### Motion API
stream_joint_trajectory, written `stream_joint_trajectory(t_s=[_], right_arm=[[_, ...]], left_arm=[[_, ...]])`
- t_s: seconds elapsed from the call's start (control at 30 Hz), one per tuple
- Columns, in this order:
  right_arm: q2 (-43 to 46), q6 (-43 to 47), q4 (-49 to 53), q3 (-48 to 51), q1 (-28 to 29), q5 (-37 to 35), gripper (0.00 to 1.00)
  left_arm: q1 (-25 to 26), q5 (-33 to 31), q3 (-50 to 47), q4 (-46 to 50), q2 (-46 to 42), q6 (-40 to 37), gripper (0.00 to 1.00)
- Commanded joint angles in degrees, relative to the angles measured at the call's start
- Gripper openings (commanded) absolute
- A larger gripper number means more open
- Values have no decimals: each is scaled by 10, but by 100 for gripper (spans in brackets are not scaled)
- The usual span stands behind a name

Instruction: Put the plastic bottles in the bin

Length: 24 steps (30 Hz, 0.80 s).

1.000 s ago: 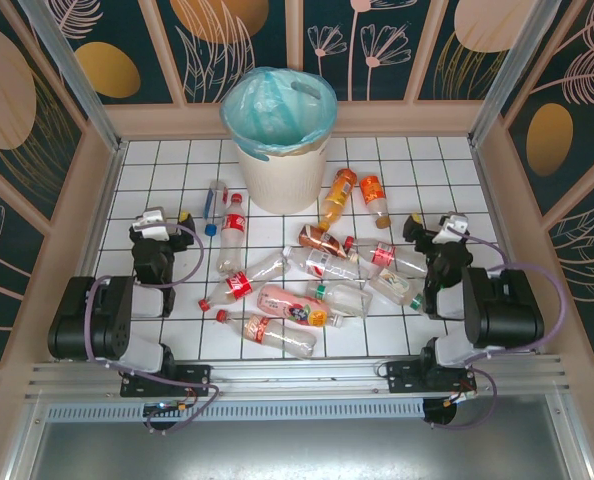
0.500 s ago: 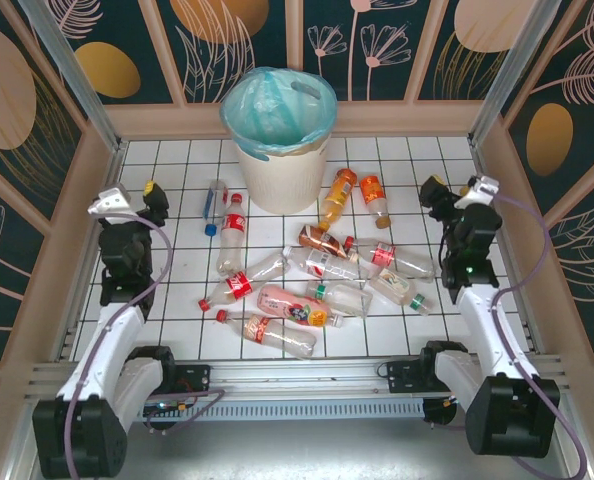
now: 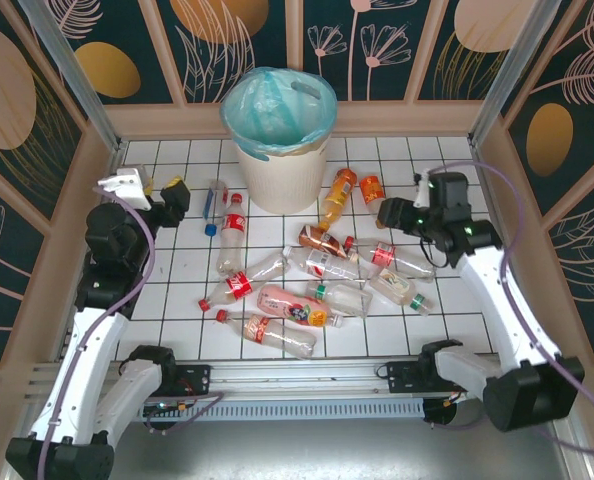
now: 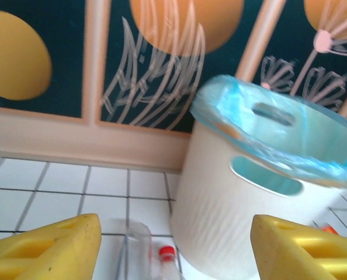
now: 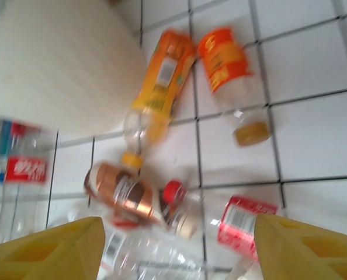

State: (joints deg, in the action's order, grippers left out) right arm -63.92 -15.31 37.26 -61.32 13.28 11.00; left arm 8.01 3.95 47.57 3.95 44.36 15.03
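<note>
Several plastic bottles (image 3: 317, 265) lie scattered on the white tiles in front of the bin (image 3: 282, 180), a round off-white bucket lined with a teal bag. My left gripper (image 3: 170, 193) hovers left of the bin, open and empty. In the left wrist view its yellow fingers (image 4: 45, 251) frame the bin (image 4: 220, 216) and a clear red-capped bottle (image 4: 166, 253). My right gripper (image 3: 392, 212) hangs open above the right side of the pile, beside an orange-labelled bottle (image 3: 373, 192). Below the right gripper (image 5: 176, 251) lie a brown-labelled bottle (image 5: 124, 192) and a red-capped one (image 5: 174, 192).
Patterned walls (image 3: 37, 150) with wooden frames enclose the tiled floor on three sides. A blue-capped bottle (image 3: 214, 205) and a cola bottle (image 3: 233, 228) lie between my left gripper and the bin. An orange juice bottle (image 5: 162, 76) leans by the bin's base.
Both arms have unfolded and risen from the near edge. The left gripper has swung toward the bin, the right one left over the bottles. Both jaws have narrowed.
</note>
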Motion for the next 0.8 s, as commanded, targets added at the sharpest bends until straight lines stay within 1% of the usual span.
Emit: stream_joint_trajectory(t_s=[0.0,0.07,0.1,0.2,0.33,0.43,0.57,0.77], right_arm=[[-80,85,139,-89,45,-22,61],[-125,120,164,-123,65,-41,56],[-146,143,172,-136,76,-42,52],[-192,205,172,-157,103,-35,50],[-229,275,130,-148,130,-43,49],[-243,319,84,-124,138,-44,49],[-280,349,60,-119,140,-52,49],[-341,390,54,-127,140,-89,49]], left_arm=[[17,66,25,71,6,-27,67],[35,86,25,83,5,-43,67],[48,95,23,88,3,-53,67],[99,112,17,101,4,-83,67],[192,108,3,108,27,-122,68],[245,123,-14,97,51,-149,69],[261,146,-19,81,89,-157,69],[290,130,-4,82,126,-159,69]])
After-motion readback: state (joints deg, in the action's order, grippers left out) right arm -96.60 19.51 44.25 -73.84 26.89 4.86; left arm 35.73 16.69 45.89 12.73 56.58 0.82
